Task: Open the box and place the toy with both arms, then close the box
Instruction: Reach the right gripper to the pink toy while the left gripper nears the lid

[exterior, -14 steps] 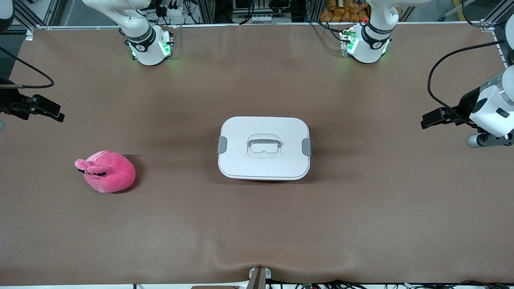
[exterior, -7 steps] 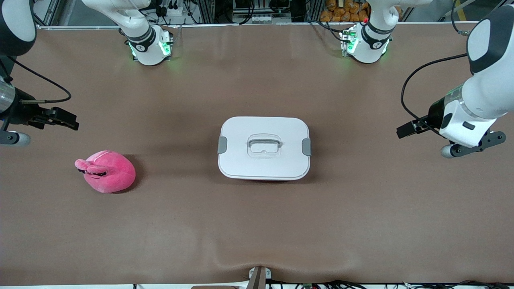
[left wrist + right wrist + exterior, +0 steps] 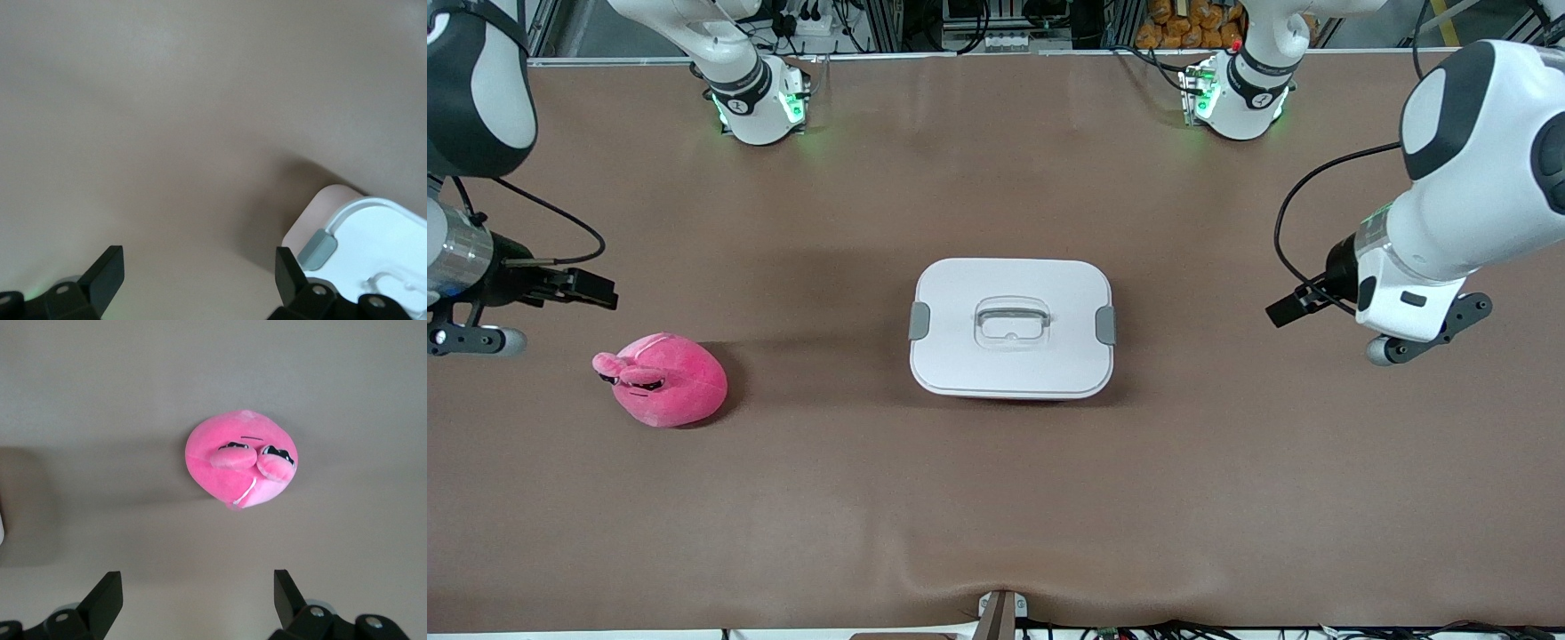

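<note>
The left end effector [image 3: 1288,309], fingers spread and empty, hangs over bare desk [image 3: 996,498] toward the left arm's end; the right end effector [image 3: 596,293], likewise agape and empty, hangs over the desk just beside one pink plush toy [image 3: 663,380]. One box [image 3: 1011,327] sits mid-desk, white lid on, both grey clips at its sides. The left wrist view catches only a corner of the box [image 3: 363,247] with one clip; the right wrist view shows the toy's [image 3: 240,460] face.
</note>
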Motion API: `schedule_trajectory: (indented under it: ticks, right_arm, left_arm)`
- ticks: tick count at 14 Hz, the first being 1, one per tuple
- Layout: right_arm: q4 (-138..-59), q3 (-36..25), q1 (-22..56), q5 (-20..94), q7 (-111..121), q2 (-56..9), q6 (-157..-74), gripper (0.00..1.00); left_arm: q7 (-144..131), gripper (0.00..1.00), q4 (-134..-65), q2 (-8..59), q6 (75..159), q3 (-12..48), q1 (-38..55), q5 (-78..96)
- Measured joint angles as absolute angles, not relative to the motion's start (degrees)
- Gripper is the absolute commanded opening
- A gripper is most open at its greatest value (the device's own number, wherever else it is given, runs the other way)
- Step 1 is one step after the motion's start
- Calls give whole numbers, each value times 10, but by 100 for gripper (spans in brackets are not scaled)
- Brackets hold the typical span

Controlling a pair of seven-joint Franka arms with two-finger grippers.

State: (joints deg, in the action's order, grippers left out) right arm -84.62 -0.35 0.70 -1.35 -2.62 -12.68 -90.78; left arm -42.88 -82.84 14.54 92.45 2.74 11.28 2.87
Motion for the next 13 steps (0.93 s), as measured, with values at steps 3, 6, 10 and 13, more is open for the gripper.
schedule_trajectory:
  ticks: [3,6,10,13]
  right_arm:
    - [-846,-2,9,-17,95,-152,-928,100]
    - [-846,-5,9,-22,212,-178,-972,100]
    - [-846,-6,9,-23,344,-196,-994,100]
    - [-848,-5,11,-23,436,-201,-1007,100]
  left_arm:
    - [-497,100,-828,155,941,28,126,41]
    - [-554,100,-827,162,956,28,144,42]
    - [-607,100,-826,172,984,28,161,42]
    - [-664,100,-826,183,1010,28,178,42]
